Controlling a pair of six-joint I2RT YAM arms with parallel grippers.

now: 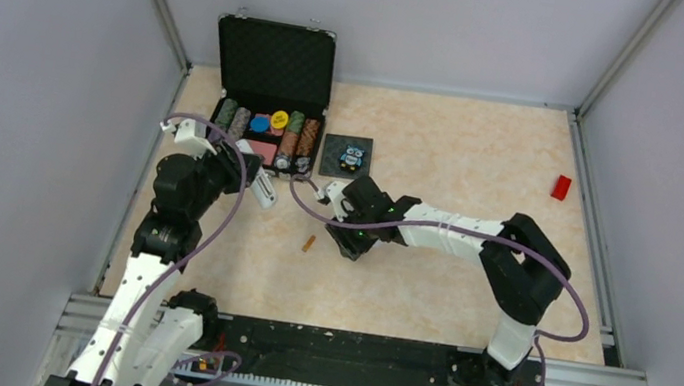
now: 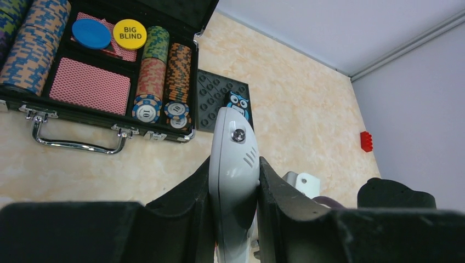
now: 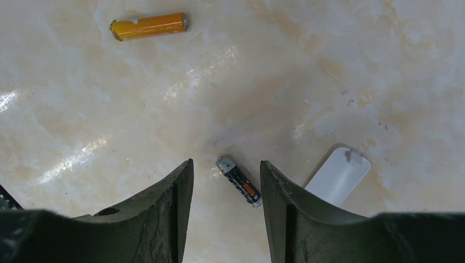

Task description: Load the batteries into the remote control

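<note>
**Firmly held remote, open jaws over a battery**

Seen from above, the left arm (image 1: 179, 185) rises from its base at the lower left of the frame and bends toward the upper middle. The left jaws are clamped on the sides of the remote control (image 2: 233, 148), a slim white bar held clear of the counter (image 1: 445, 147); in the left wrist view its end points up the frame toward the owl tile (image 2: 222, 98). The right arm (image 1: 454, 231) folds at its elbow on the right of the overhead frame and stretches leftward to the middle, wrist tipped down at the counter. The right jaws stand apart, one either side of the dark battery (image 3: 239, 181), which lies flat and slanted between them (whether it touches the right-hand finger cannot be told). The orange battery (image 3: 148, 26) lies well apart, at the upper left of the right wrist view. A white plastic piece (image 3: 337, 175) with rounded corners lies just beside the right-hand finger.

The counter is glossy beige marble pattern, walled by pale grey panels. An open black case (image 1: 275, 52) of poker chips and cards sits at the upper left, the owl tile just right of it. A red block (image 1: 561, 186) lies near the right wall.
</note>
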